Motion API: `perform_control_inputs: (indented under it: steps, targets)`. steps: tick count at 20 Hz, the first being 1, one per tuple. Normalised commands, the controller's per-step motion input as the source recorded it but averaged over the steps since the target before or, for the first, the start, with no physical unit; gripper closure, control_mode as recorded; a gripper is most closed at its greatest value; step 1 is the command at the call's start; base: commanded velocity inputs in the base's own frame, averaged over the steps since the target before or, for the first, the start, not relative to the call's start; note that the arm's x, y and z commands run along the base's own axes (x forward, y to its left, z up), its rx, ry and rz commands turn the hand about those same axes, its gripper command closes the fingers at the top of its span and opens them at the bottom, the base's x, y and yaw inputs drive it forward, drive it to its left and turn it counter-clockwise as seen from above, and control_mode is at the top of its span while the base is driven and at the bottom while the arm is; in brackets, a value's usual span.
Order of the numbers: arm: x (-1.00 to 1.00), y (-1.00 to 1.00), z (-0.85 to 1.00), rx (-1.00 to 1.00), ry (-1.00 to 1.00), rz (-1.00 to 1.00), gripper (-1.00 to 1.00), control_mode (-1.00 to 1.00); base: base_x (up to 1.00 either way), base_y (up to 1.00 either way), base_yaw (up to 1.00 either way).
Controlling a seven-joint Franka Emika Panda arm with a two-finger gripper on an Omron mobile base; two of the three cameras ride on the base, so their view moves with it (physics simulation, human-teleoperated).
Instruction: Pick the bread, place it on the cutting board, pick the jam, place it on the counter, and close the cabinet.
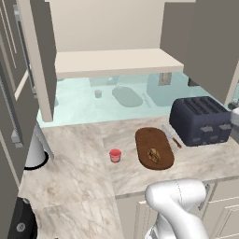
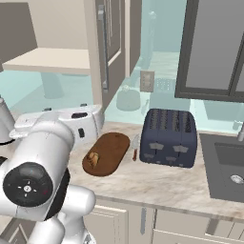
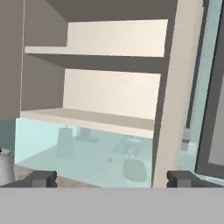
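So there's a dark navy toaster (image 1: pixel 201 120) with 4 slots on top, sitting back near the pale teal backsplash (image 1: pixel 79 100). A knife (image 1: pixel 171 136) with a reddish handle lies just left of it. Off to the right a grey sink (image 2: pixel 228 167) is sunk in, and a white canister (image 1: pixel 33 151) stands far left.

Counter (image 1: pixel 84 158): beige marbled stone. On it, a dark brown oval cutting board (image 1: pixel 154 147) with the bread (image 1: pixel 153 155) resting on its near end; a red jam (image 1: pixel 115 155) jar just left of the board, apart; a knife (image 1: pixel 171 137) between board and navy toaster (image 1: pixel 200 120). Cabinet shelf (image 1: pixel 116 62): cream.
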Motion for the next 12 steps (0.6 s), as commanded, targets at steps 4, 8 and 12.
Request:
perform_control_inputs:
  steps: [4, 8, 12]
  targets:
    - [0.0, -0.46, 0.0, 0.06, -0.18, 0.06, -1.0, -1.0, 0.0, 0.0, 0.0]
    - [0.01, -0.35, 0.0, 0.05, -0.16, 0.05, -1.0, -1.0, 0.0, 0.0, 0.0]
    - [0.14, -0.31, 0.0, 0.05, -0.1, 0.09, -1.0, -1.0, 0.0, 0.0, 0.0]
